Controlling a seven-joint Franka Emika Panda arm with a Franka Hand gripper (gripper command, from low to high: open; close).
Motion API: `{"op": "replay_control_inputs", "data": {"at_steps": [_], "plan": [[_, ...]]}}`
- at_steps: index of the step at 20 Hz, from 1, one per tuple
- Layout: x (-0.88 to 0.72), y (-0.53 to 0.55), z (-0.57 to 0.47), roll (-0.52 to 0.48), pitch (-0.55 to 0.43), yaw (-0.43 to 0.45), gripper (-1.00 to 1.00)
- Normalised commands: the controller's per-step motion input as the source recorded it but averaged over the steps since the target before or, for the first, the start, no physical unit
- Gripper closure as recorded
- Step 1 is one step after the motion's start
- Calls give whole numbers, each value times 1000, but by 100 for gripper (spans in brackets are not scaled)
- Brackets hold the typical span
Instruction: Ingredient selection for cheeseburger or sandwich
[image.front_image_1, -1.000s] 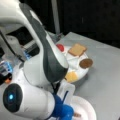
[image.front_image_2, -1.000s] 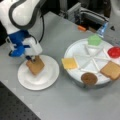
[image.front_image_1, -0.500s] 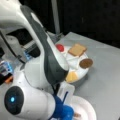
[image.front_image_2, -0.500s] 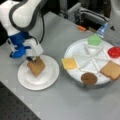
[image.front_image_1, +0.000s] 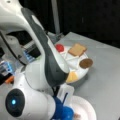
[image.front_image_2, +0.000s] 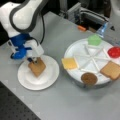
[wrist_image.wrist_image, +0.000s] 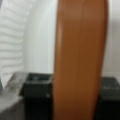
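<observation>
Two toast squares: one (image.front_image_2: 37, 67) clamped between the gripper (image.front_image_2: 33, 60) fingers over the small white plate (image.front_image_2: 51, 75) at left, one (image.front_image_2: 111, 70) on the divided tray (image.front_image_2: 82, 51) with single lettuce (image.front_image_2: 94, 39), tomato (image.front_image_2: 115, 51), patty (image.front_image_2: 89, 78), cheese (image.front_image_2: 69, 63).

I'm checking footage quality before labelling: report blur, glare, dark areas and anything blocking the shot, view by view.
In a front view the arm fills the left side, hiding most of the small plate; background black. In a front view soft blur throughout, even light, faint shadow under the sectioned tray; the gripper holds a toast square. Wrist view: toast square very close and blurred, white plate behind.
</observation>
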Motion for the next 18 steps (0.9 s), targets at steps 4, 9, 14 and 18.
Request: {"op": "replay_control_inputs", "data": {"at_steps": [4,9,14,18], "plan": [[263,-231,-11,184,-9,154,100],[267,-197,11,182,-12,134,100],[273,-167,23,166,-11,117,-100],[296,-147,15,172,-7,119,-100]]}}
